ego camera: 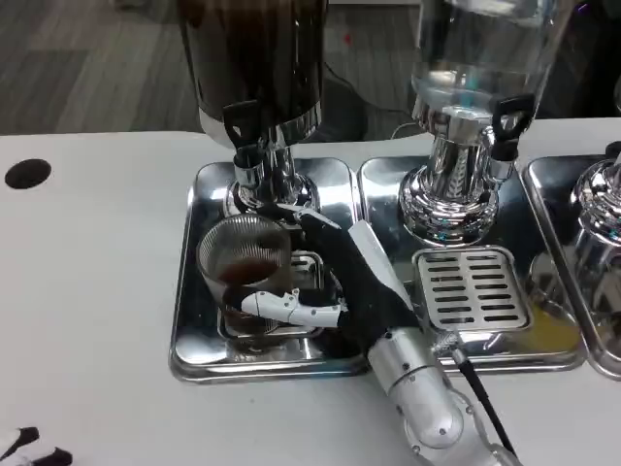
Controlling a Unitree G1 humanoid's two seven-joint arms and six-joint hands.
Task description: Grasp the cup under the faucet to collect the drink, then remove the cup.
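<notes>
A clear plastic cup (245, 267) with dark drink in its bottom stands on the left steel drip tray (194, 330), below the black faucet (240, 131) of the dark dispenser (254, 58). My right hand (325, 277) reaches in from the lower right and wraps the cup, one finger in front of it and others behind its right side. At the bottom left corner, the fingertips of my left hand (29, 449) peek in, too little of them to judge.
A clear dispenser (475, 58) with its own black tap stands on a second tray (466, 340) with a slotted grate to the right. A third chrome base (602, 204) sits at the right edge. A black hole (27, 173) marks the table's left.
</notes>
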